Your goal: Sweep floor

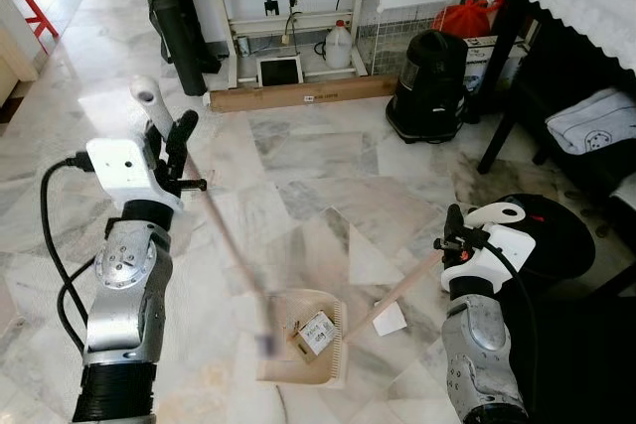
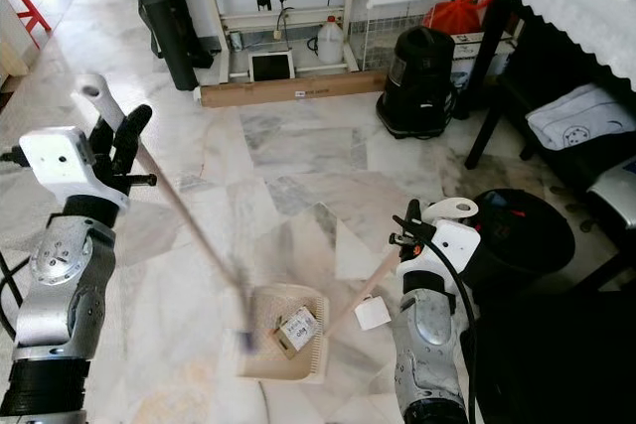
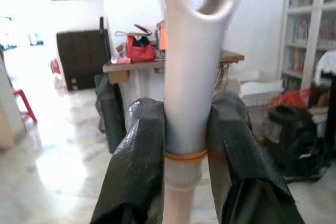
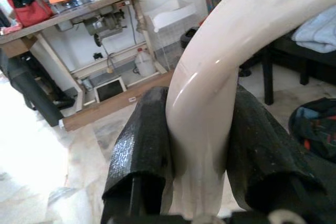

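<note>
Marble floor [image 1: 298, 176] under dustpan [image 1: 303, 350], left fingers [image 3: 136, 156] clamped on broom [image 1: 224, 235], right fingers [image 4: 142, 150] clamped on dustpan handle [image 4: 210, 77].

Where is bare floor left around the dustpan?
Open marble lies between the dustpan and the wooden board. It is crowded right of the dustpan: white paper, black bag, and the black vacuum beyond.

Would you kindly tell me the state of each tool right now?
Left tool: closed on the broom handle.
Right tool: closed on the dustpan handle.
</note>
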{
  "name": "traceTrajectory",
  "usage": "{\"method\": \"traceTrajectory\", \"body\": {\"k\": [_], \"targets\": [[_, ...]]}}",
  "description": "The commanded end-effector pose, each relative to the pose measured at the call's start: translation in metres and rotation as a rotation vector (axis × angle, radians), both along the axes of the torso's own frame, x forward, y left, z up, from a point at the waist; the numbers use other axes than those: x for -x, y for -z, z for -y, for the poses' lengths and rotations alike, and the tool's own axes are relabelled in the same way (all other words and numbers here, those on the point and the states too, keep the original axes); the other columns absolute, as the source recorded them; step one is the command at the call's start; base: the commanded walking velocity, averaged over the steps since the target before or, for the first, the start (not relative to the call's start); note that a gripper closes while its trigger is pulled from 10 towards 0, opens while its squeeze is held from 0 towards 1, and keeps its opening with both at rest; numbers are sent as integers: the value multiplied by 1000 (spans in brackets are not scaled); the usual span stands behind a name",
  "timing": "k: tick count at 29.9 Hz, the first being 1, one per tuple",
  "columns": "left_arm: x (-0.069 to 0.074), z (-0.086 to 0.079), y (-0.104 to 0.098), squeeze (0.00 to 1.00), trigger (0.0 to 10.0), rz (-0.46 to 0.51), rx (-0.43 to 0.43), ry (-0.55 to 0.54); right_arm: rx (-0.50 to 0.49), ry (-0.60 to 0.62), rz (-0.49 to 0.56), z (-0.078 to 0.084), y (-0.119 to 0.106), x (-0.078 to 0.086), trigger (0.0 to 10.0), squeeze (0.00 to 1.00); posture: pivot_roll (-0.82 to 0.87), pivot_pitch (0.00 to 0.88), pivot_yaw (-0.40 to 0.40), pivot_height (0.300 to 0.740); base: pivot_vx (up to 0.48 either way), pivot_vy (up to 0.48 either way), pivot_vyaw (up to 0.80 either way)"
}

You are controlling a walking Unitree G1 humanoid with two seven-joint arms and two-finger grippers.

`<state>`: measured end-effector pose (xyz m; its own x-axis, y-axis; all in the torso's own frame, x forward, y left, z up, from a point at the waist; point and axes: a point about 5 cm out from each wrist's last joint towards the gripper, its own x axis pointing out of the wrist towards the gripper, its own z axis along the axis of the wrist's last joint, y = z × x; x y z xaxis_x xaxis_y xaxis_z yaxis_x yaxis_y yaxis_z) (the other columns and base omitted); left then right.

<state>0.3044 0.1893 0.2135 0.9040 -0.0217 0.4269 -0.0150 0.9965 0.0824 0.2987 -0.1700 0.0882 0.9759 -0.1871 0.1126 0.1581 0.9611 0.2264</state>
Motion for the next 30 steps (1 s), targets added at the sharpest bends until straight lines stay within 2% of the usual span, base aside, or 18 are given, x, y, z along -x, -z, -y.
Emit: {"method": "traceTrajectory", "body": {"k": [1, 5, 6, 8, 13, 22, 30], "targets": [[5, 9, -3, 0, 10000, 48, -67, 26, -13, -1, 51, -2, -13, -5, 10000, 0, 113, 72, 19, 740, 0, 0, 0], [7, 17, 25, 0, 10000, -43, -101, 68, -9, 3, 71, -1, -18, -7, 10000, 0, 106, 76, 20, 740, 0, 0, 0], [7, 17, 25, 0, 10000, -43, -101, 68, -9, 3, 71, -1, -18, -7, 10000, 0, 106, 76, 20, 740, 0, 0, 0], [11, 23, 43, 0, 10000, -102, -79, 106, 4, 16, 77, 3, -19, -7, 10000, 0, 103, 65, 13, 740, 0, 0, 0], [12, 21, 57, 0, 10000, -138, -64, 88, 12, 26, 79, 7, -21, -7, 10000, 0, 93, 50, 4, 740, 0, 0, 0], [12, 27, 68, 0, 10000, -149, -52, 106, 56, 21, 93, 12, -26, -9, 10000, 0, 75, 11, -10, 740, 0, 0, 0], [8, 21, 62, 0, 10000, -116, -90, 100, 61, 25, 94, 11, -26, -11, 10000, 0, 76, 0, -6, 740, 0, 0, 0]]}}
